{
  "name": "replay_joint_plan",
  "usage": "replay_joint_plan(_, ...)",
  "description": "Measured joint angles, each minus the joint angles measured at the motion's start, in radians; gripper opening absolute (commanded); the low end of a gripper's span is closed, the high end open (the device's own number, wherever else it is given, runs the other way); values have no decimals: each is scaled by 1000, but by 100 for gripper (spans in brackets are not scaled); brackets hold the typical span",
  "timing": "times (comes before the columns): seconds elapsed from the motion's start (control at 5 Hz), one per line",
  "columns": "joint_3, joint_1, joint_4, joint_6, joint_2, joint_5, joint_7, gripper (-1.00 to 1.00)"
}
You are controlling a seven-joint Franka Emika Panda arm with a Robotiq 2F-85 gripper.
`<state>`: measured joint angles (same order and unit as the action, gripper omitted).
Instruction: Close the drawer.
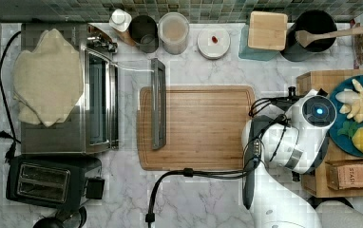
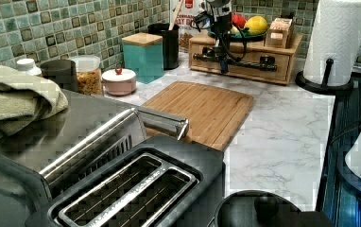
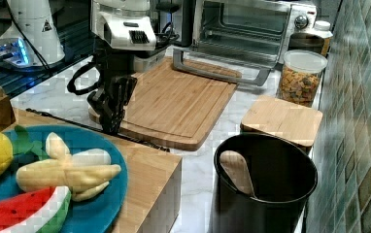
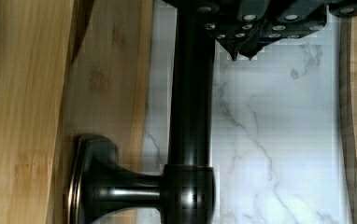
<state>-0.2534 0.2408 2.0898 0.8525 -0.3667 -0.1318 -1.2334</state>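
The drawer's light-wood front panel (image 2: 247,72) sits in the low wooden box (image 1: 312,78) that carries the fruit plate, and it looks close to flush with the box. A dark bar handle (image 4: 190,102) runs along the panel (image 4: 106,93) on stubby mounts. My gripper (image 4: 243,55) hangs pointing down just on the outer side of that bar, fingertips pressed together with nothing between them. The left view shows the gripper (image 2: 223,65) in front of the handle (image 2: 249,63). In the right view the gripper (image 3: 111,122) stands at the box's edge over the bar (image 3: 142,141).
A grooved cutting board (image 1: 203,128) lies on the marble counter beside the box. The toaster oven (image 1: 65,118) has its door (image 1: 158,104) down onto the board. A blue plate (image 1: 343,137) of toy fruit tops the box. A paper towel roll (image 2: 337,42) stands at the left view's right.
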Motion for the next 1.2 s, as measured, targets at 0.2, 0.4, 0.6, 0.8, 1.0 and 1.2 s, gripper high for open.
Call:
replay_joint_plan(0.2,-11,-12,0,0,0,0,0,-100)
replay_joint_plan(0.4,-13,-15,0,0,0,0,0,-100)
replay_joint_plan(0.6,-20,-22,0,-1,0,0,14,-100)
replay_joint_plan(0.8,-22,-25,-2,-1,-2,0,17,-100)
replay_joint_plan(1.0,-22,-25,-2,-1,-2,0,17,-100)
replay_joint_plan(1.2,-22,-25,-2,-1,-2,-1,17,-100)
